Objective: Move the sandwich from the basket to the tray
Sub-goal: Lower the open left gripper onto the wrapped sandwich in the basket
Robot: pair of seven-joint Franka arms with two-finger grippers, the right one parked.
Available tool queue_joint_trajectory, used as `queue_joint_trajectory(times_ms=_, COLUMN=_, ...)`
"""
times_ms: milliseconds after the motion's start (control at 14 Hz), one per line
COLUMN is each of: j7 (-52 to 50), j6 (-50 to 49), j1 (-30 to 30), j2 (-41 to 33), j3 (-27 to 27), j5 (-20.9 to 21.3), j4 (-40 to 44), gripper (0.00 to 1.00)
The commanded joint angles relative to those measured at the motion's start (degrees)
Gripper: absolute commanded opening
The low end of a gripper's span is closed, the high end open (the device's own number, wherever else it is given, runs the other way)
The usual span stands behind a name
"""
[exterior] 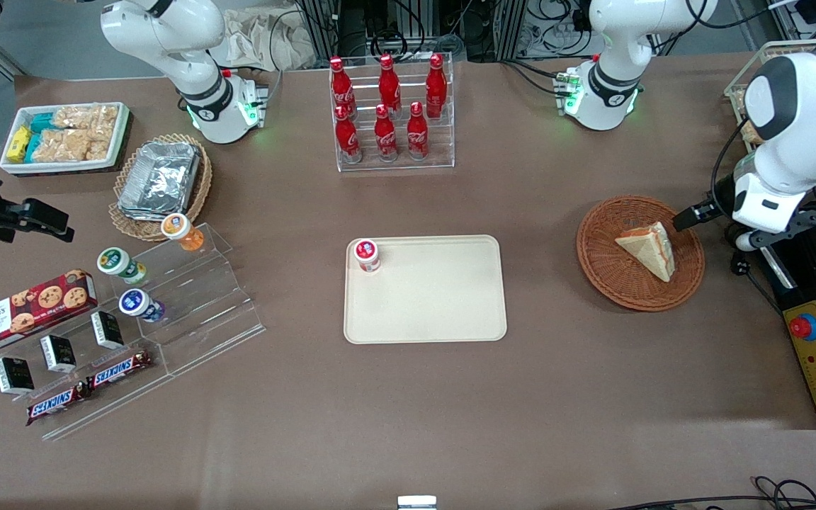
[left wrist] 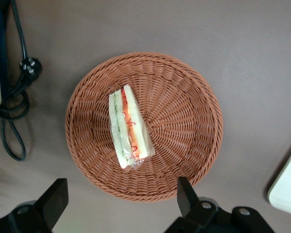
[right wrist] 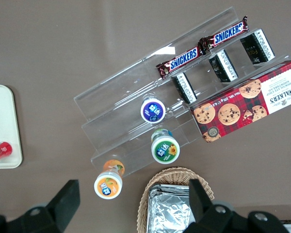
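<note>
Hand [left wrist: 121, 204] spread wide, nothing in it; we see sandwich [left wrist: 129, 127] w/ wrap lying in basket [left wrist: 184, 116] directly below it, tray [exterior: 443, 297] well apart.

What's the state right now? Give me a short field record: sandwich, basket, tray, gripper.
sandwich: wrapped wedge lying in the basket, not yet lifted
basket: round brown wicker, toward the working arm's end of the table
tray: cream, mid-table; one small red-lidded cup stands in a corner
gripper: left gripper open, above the basket's edge, not touching the sandwich
</note>
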Motion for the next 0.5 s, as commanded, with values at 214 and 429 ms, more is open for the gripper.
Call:
queue_joint_trajectory(times_ms=214, j7=-14.26, j6=7.87, j1=-0.14, j2=4.18, j3=-0.34, j5=-0.5, j4=-4.19, gripper=1.0)
queue_joint_trajectory(times_ms=429, j7=-19.89, j6=9.81, j1=-0.23, j2=8.65, j3=-0.34, j5=-0.5, j4=-4.55, gripper=1.0)
